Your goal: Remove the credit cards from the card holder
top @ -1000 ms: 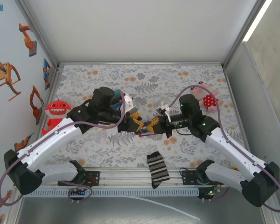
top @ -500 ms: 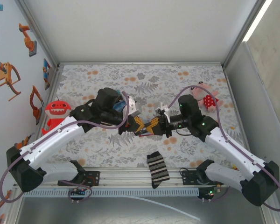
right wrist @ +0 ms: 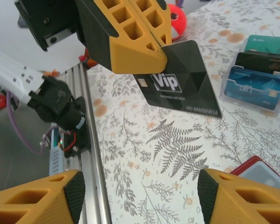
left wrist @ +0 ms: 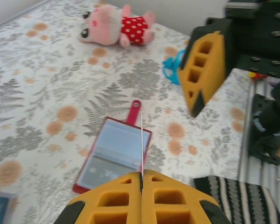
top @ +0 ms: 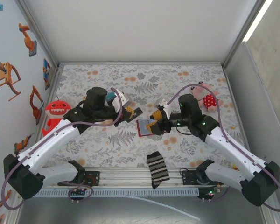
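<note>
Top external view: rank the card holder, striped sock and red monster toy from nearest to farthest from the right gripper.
1. Card holder, just beside the right gripper, mid-table.
2. Striped sock, at the near edge between the arm bases.
3. Red monster toy, against the left wall.

Left end effector (left wrist: 141, 182) clamped tight, right end effector (right wrist: 140, 191) spread wide.

One dark-red folding card holder (left wrist: 114, 156), two black plastic cards (right wrist: 186, 74), two plush toys, the pink pig (top: 206, 99) and the red monster (top: 57, 112), and one striped sock (top: 157, 169).
</note>
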Tool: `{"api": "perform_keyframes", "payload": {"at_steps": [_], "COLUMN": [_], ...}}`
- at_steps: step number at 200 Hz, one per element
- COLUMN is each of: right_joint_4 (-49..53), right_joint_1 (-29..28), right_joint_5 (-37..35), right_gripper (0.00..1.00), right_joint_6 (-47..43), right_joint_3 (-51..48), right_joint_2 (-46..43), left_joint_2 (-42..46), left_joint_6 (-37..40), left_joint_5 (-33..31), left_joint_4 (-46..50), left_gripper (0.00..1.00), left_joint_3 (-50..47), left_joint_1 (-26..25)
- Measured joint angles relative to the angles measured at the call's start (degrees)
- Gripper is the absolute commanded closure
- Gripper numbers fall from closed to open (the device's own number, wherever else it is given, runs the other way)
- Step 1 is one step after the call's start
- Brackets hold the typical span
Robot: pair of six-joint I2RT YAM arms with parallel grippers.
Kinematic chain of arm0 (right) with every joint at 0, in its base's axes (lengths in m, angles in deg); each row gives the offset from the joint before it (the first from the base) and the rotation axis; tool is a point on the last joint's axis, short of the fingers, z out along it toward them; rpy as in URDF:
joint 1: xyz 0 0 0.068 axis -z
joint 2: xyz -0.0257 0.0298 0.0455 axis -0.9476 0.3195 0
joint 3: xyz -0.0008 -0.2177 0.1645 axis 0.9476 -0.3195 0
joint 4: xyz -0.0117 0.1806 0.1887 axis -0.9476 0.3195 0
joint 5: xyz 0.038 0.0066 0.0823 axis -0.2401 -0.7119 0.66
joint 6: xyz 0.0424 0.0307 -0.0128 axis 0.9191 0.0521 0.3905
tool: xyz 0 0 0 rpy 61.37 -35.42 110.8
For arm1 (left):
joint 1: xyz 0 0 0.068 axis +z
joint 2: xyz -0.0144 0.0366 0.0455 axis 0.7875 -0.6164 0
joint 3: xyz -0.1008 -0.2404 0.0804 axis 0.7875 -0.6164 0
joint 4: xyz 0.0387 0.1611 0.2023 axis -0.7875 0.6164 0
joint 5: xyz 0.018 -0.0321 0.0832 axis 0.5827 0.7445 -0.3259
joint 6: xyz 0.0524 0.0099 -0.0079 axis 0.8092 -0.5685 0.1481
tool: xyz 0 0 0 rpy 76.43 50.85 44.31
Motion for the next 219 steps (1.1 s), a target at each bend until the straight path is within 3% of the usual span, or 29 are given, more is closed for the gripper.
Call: {"api": "perform_keyframes", "payload": {"at_steps": [49, 109, 158, 219], "right_joint_4": [0.2, 0.9, 0.9, 0.7], "right_joint_1": [0.0, 0.0, 0.0, 0.0], "right_joint_5": [-4.8, -12.7, -21.2, -27.2], "right_gripper": [0.30, 0.32, 0.32, 0.32], "right_joint_6": [2.1, 4.5, 6.3, 7.6], "right_joint_3": [2.2, 3.4, 3.4, 2.6], "right_joint_2": [2.8, 4.7, 4.0, -0.6], "left_joint_2": [-4.1, -14.4, -24.5, -29.4], "left_joint_6": [2.7, 13.2, 20.3, 24.9], "left_joint_5": [-4.2, -6.1, -5.6, -3.0], "left_joint_4": [-1.7, -3.3, -4.8, -5.0], "left_gripper": [1.00, 1.00, 1.00, 1.00], "left_joint_3": [0.0, 3.0, 6.9, 9.5], "left_joint_1": [6.6, 14.1, 18.1, 21.8]}}
